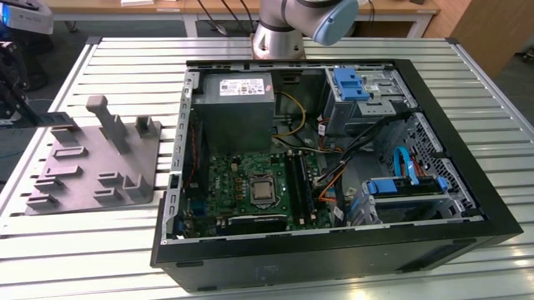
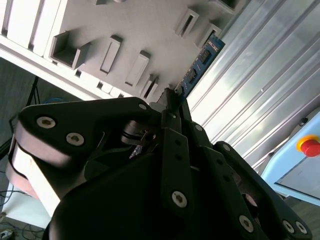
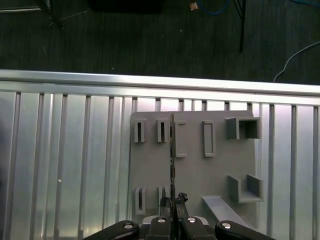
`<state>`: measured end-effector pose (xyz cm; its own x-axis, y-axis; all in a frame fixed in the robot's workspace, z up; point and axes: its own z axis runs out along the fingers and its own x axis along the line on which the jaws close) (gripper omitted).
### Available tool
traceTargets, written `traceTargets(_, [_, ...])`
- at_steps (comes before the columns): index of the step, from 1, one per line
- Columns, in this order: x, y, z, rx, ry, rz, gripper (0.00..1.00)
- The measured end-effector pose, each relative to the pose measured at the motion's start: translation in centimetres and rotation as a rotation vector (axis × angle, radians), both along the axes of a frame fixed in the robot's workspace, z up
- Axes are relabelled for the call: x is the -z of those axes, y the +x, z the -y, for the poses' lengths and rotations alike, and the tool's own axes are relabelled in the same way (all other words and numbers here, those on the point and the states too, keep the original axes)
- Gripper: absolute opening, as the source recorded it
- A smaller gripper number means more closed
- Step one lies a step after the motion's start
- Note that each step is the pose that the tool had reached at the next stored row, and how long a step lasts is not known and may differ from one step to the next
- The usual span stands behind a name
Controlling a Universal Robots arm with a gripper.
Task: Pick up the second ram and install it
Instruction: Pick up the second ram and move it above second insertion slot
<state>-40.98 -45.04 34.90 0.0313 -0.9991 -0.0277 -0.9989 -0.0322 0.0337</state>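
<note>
Exterior view: one black PC case (image 1: 334, 250) lies open on one silver table (image 1: 467, 69) made of ribbed aluminium slats. Inside the case:
- one green motherboard (image 1: 242, 187)
- one grey power supply box (image 1: 237, 106) with a white label
- two blue plastic pieces, a far blue bracket (image 1: 349, 83) and a near blue bracket (image 1: 392, 186)
- a loose bundle of coloured cables

One matte grey holder block (image 1: 92, 169) sits on the table to the exterior view's left of the case, apart from it, with upright posts and blocky pockets. One arm base (image 1: 279, 37) stands at the far edge of the table. Wooden desks are behind it.

Second wrist view: one gripper (image 2: 170, 100), black with bolted links, has its fingers pinched together on one end of the second ram (image 2: 200, 62). This is one thin blue strip with dark chips. It sticks out from the fingertips over the edge of the holder block (image 2: 125, 30), beside the table slats (image 2: 260, 75). Cannot tell whether the strip touches the block. One red button (image 2: 310, 146) sits on a pale blue box off the table.

First wrist view: the second ram (image 3: 171, 150) is seen edge-on as a thin dark line, clamped in the gripper (image 3: 172, 204). It runs across the holder block (image 3: 200, 175). The block shows a row of four narrow slot frames plus one wider pocket, with more pockets closer to the gripper. The table slats (image 3: 65, 150) are shiny. Beyond the table edge is dark floor with cables.
</note>
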Motion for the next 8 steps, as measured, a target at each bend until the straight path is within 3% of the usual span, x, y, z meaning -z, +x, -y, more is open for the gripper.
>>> traceTargets(8, [-0.65, 0.00, 0.00, 0.000, 0.0000, 0.0000, 0.14])
